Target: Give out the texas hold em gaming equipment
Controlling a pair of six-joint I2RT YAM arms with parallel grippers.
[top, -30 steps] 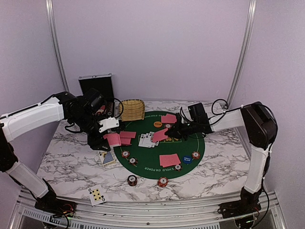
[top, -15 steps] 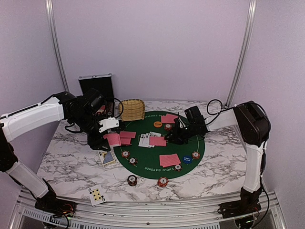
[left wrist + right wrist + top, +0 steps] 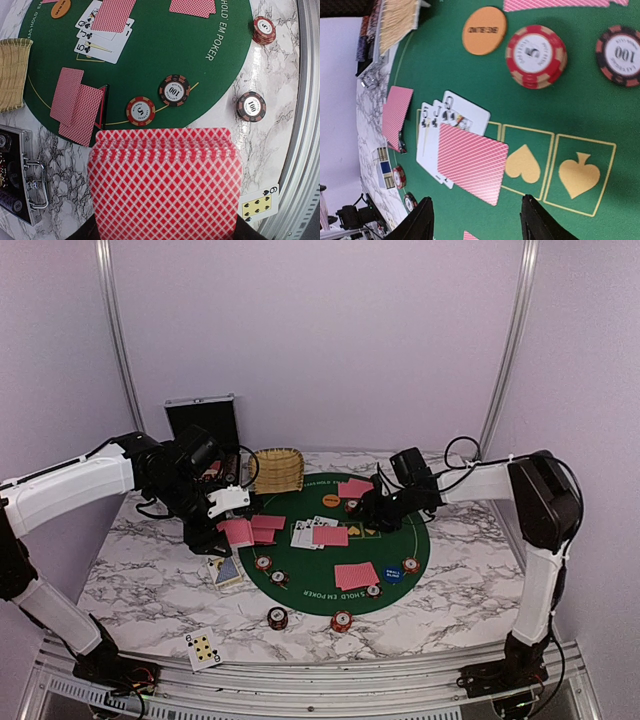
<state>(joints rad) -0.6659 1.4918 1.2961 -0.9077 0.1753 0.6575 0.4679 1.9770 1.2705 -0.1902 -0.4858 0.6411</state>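
Note:
My left gripper (image 3: 224, 528) is shut on a deck of red-backed playing cards (image 3: 165, 185) held over the mat's left edge; the deck hides its fingers. My right gripper (image 3: 477, 220) hangs open and empty over the green poker mat (image 3: 310, 562). Just ahead of it one face-down card (image 3: 470, 162) lies across three face-up cards (image 3: 431, 131). A red 5 chip stack (image 3: 536, 56), a black 100 chip (image 3: 621, 55) and an orange disc (image 3: 484, 30) sit nearby. Face-down pairs (image 3: 356, 575) and chips (image 3: 263, 563) ring the mat, with a blue disc (image 3: 392, 573).
A wicker basket (image 3: 277, 470) and an open silver-edged case (image 3: 203, 420) stand at the back left. Two chip stacks (image 3: 277, 618) (image 3: 342, 620) sit on the marble in front of the mat. One loose face-up card (image 3: 204, 647) lies near the front edge, a blue-and-white box below my left gripper.
My right gripper let go of the face-down card, which now lies on the face-up cards, opened and drew back to the right. The left arm and its deck stayed put.

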